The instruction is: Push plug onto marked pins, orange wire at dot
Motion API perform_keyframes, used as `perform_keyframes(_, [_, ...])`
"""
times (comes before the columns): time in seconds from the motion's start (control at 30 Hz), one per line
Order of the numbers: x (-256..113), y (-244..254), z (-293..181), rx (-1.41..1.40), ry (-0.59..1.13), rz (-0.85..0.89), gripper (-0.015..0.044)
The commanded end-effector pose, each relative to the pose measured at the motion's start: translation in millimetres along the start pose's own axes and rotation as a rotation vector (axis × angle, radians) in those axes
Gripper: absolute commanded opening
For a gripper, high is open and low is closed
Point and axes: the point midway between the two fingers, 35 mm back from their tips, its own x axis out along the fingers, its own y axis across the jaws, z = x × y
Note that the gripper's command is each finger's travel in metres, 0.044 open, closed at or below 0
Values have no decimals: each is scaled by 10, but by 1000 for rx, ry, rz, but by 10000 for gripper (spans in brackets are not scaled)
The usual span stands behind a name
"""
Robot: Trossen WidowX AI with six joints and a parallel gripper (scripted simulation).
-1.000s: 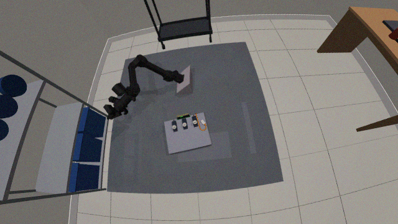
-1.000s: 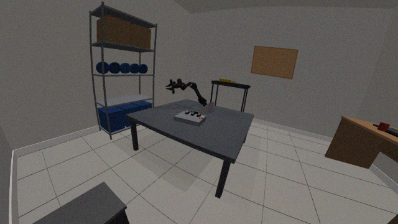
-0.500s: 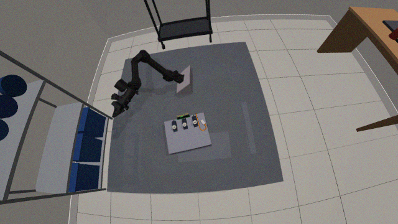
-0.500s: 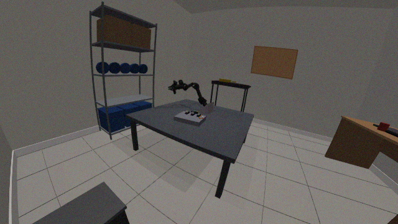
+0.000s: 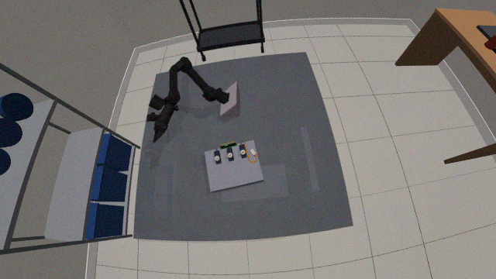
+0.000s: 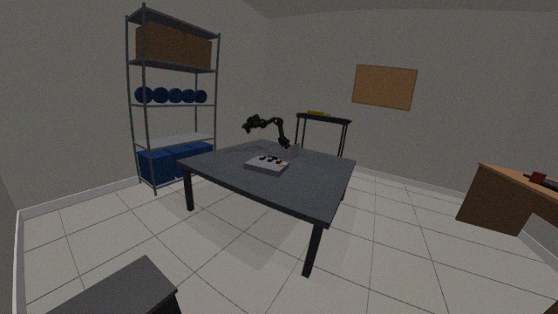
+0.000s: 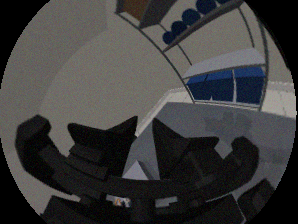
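A light grey block (image 5: 235, 174) (image 6: 261, 167) stands on the table with three dark servos (image 5: 230, 154) on top. An orange lead (image 5: 252, 161) (image 6: 282, 165) loops at its right end, beside a small white piece (image 5: 253, 152) that looks like the plug. A green strip with yellowish pins (image 5: 228, 145) runs along the block's arm-side edge. Holes, dot and coloured band are too small to tell. My gripper (image 5: 156, 140) (image 6: 246, 130) (image 7: 145, 119) is in the air, well away from the block on the left in the top view. Its fingers are partly open, with nothing between the tips.
The arm's base is at a pale upright block (image 5: 232, 102) (image 6: 293, 151) on the table (image 5: 279, 97) (image 6: 305, 187). A shelf rack with blue bins (image 5: 110, 221) (image 6: 159, 167) (image 7: 215, 90) stands past the table's left edge. A black cart (image 5: 230, 35) (image 6: 323, 118) stands behind.
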Motion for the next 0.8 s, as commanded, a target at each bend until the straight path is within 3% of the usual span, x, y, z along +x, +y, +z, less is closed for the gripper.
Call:
perform_keyframes(0.0, [-136,22,-112,-44,44,55,115])
perform_keyframes(0.23, [-376,79,-443,-118,165,166,115])
perform_keyframes(0.77, [104,531,-1410,-189,636,160,115])
